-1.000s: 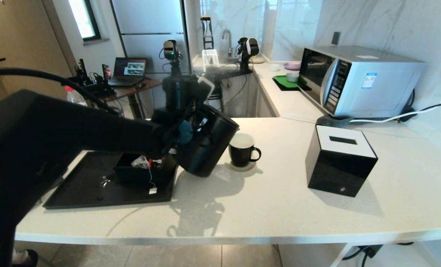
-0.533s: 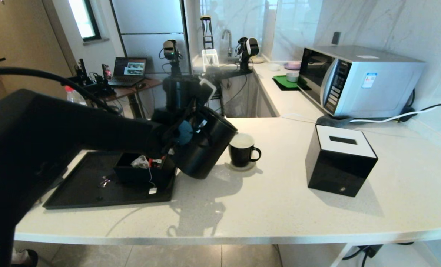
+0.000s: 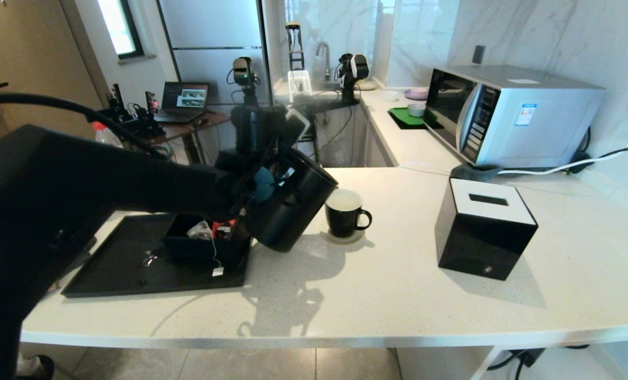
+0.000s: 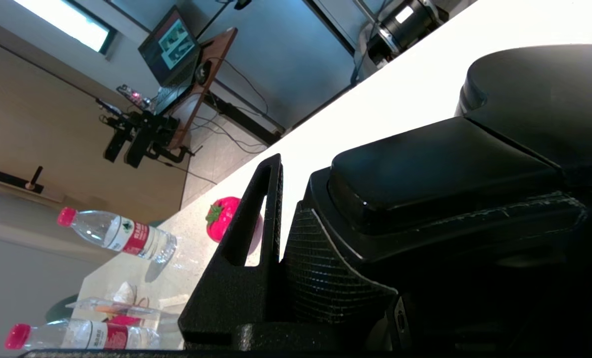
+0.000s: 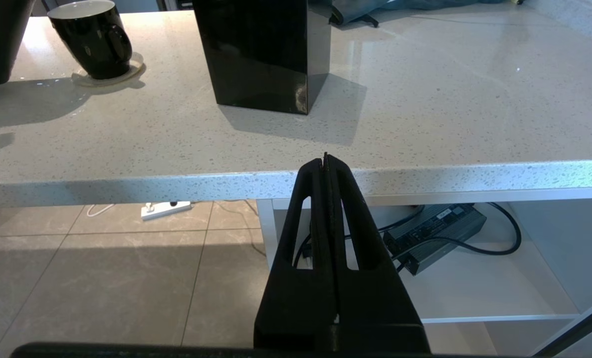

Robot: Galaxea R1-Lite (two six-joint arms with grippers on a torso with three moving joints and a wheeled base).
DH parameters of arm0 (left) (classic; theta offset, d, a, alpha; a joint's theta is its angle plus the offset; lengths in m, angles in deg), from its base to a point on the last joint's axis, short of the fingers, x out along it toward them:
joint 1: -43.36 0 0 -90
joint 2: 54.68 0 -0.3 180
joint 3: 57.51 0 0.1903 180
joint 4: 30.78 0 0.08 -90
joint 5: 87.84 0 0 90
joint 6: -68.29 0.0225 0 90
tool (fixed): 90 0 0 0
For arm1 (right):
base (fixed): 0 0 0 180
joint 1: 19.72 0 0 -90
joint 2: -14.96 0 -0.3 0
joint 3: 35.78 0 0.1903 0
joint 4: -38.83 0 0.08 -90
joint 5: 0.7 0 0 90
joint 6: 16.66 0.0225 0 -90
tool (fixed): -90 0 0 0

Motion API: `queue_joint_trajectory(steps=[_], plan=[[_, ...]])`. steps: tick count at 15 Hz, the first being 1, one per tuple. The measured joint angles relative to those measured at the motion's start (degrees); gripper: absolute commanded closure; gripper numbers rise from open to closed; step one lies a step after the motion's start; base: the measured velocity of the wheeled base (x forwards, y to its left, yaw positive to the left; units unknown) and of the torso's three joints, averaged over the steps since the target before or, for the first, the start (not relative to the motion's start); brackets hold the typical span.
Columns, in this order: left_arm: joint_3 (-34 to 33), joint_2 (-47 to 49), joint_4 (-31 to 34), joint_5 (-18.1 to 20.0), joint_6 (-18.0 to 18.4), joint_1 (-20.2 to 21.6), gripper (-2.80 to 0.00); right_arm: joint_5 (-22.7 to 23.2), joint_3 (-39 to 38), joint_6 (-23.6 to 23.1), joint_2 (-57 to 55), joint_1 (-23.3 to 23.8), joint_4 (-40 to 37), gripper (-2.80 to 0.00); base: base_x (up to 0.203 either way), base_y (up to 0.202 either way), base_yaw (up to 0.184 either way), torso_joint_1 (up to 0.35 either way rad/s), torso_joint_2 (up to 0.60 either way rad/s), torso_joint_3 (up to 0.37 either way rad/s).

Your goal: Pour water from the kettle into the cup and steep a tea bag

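black kettle [image 3: 293,208] tilted beside cup [image 3: 344,214], pinched by left hand [image 3: 258,187], right hand [image 5: 326,161] pressed together

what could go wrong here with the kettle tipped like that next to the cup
1. The kettle, held tilted in the left gripper, has its top edge beside the cup; it could knock the cup off its coaster.
2. Water could miss the small cup and spill on the counter.
3. The kettle's base hangs near the tea bag box.
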Motion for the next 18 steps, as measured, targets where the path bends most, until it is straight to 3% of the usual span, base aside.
queue_joint_trajectory(steps=[10,18], plan=[[1.1,0.7,0.8,0.0,1.4,-0.1,0.00,0.0,0.0,0.0,0.0,0.0,0.0,0.00,0.000,0.000,0.000,0.000,0.00,0.000],[3.2,0.9,5.0,-0.1,1.5,-0.4,0.00,0.0,0.0,0.0,0.0,0.0,0.0,0.00,0.000,0.000,0.000,0.000,0.00,0.000]])
